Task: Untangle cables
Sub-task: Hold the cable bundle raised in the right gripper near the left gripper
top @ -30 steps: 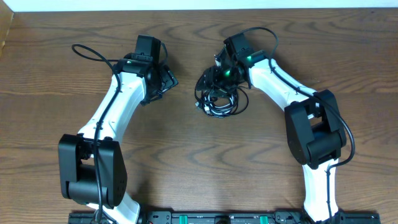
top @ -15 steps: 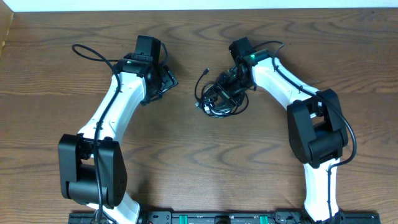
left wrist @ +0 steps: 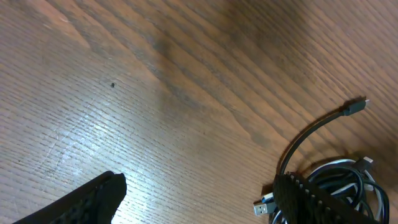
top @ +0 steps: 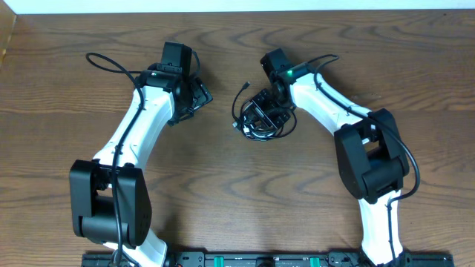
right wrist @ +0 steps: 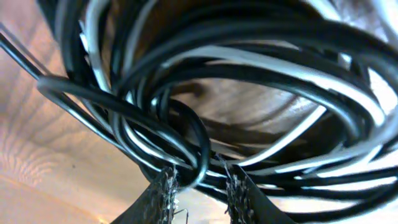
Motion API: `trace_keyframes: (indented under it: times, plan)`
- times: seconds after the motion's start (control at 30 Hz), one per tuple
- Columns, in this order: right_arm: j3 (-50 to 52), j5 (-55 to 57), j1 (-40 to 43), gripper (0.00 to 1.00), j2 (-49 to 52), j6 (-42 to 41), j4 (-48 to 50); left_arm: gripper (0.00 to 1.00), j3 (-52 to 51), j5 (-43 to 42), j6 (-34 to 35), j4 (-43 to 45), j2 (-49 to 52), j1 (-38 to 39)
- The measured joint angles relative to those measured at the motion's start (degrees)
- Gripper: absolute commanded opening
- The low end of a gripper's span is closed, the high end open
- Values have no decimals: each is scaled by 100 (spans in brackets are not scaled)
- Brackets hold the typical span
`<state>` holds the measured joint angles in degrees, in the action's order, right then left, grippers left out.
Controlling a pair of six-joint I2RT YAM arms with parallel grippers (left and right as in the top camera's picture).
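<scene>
The cables (top: pixel 259 121) lie in one tangled bundle of black and white cords at the table's middle. One black plug end (top: pixel 246 86) sticks out toward the back. My right gripper (top: pixel 274 101) is down on the bundle's back right side. In the right wrist view its fingers (right wrist: pixel 202 180) stand narrowly apart around a black loop, with black and white cords (right wrist: pixel 249 62) filling the frame. My left gripper (top: pixel 199 95) is open and empty, left of the bundle. The left wrist view shows the bundle (left wrist: pixel 311 134) beyond my right finger, with a USB plug (left wrist: pixel 263 206) showing.
A thicker black robot cable (top: pixel 104 61) loops beside the left arm at the back left. The wooden table (top: pixel 223 193) ends at its back edge (top: pixel 237 10) just behind both grippers.
My right gripper has twisted and moved down onto the bundle. The bundle has stayed in place and kept about the same shape. The left arm has not moved.
</scene>
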<state>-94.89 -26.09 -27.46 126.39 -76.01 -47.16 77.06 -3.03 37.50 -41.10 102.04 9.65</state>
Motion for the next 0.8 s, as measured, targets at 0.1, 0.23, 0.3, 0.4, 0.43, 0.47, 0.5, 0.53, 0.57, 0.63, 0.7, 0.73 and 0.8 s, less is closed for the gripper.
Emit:
trace_keyframes:
  times: [0.1, 0.23, 0.3, 0.4, 0.43, 0.47, 0.5, 0.53, 0.57, 0.63, 0.7, 0.73, 0.8]
  plan:
    - [0, 131, -26, 22, 0, -129, 11, 82, 0, 0, -2, 0, 0, 0]
    - [0, 221, -26, 17, 0, -236, 11, 82, 0, 0, -2, 0, 0, 0]
    - [0, 251, -28, 13, 0, -256, 11, 82, 0, 0, -2, 0, 0, 0]
    - [0, 271, -46, 8, 0, -304, 33, 82, 0, 0, -2, 0, 0, 0]
    - [0, 275, -52, 8, 0, -315, 37, 82, 0, 0, -2, 0, 0, 0]
    - [0, 280, -52, 8, 0, -321, 33, 82, 0, 0, -2, 0, 0, 0]
    - [0, 280, -52, 8, 0, -321, 33, 82, 0, 0, 0, 0, 0, 0]
    - [0, 280, -52, 8, 0, -321, 33, 82, 0, 0, -2, 0, 0, 0]
    - [0, 278, -52, 8, 0, -323, 33, 82, 0, 0, -2, 0, 0, 0]
    - [0, 278, -55, 6, 0, -321, 33, 82, 0, 0, -2, 0, 0, 0]
    - [0, 280, -59, 6, 0, -323, 37, 82, 0, 0, 0, 0, 0, 0]
    - [0, 280, -61, 6, 0, -323, 39, 82, 0, 0, -2, 0, 0, 0]
    - [0, 286, -68, 2, 0, -321, 42, 82, 0, 0, -2, 0, 0, 0]
